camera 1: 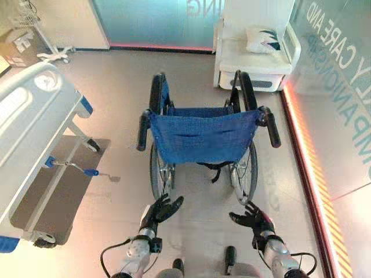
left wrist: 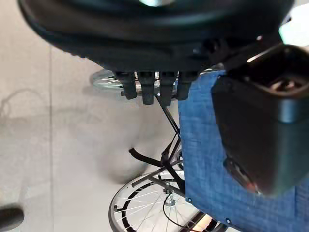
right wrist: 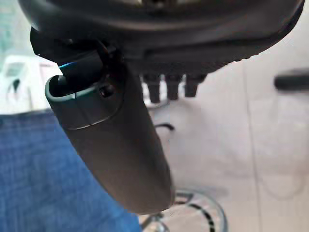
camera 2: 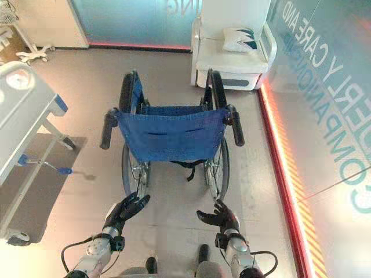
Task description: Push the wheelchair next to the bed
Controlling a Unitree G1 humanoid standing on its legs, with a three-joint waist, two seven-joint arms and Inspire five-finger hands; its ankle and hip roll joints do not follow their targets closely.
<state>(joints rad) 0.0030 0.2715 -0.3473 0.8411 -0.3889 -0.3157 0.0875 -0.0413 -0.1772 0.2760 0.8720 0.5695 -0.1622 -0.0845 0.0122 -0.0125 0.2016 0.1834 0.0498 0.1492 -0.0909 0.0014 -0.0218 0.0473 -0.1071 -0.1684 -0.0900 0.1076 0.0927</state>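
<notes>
Nearest, the left hand [camera 1: 161,209] and right hand [camera 1: 252,219] hung low behind the wheelchair [camera 1: 200,138], fingers spread and loose, holding nothing and touching nothing. The wheelchair stood mid-floor just ahead of them, its blue backrest [camera 1: 203,136] facing the robot. The left handle [camera 1: 142,130] and right handle [camera 1: 271,126] stuck out black at either side above the hands, both free. To the left, the bed [camera 1: 29,121] stood apart from the wheelchair, bare floor between them. Beyond the wheelchair, a white seat [camera 1: 255,61] carried a cushion [camera 1: 264,39].
</notes>
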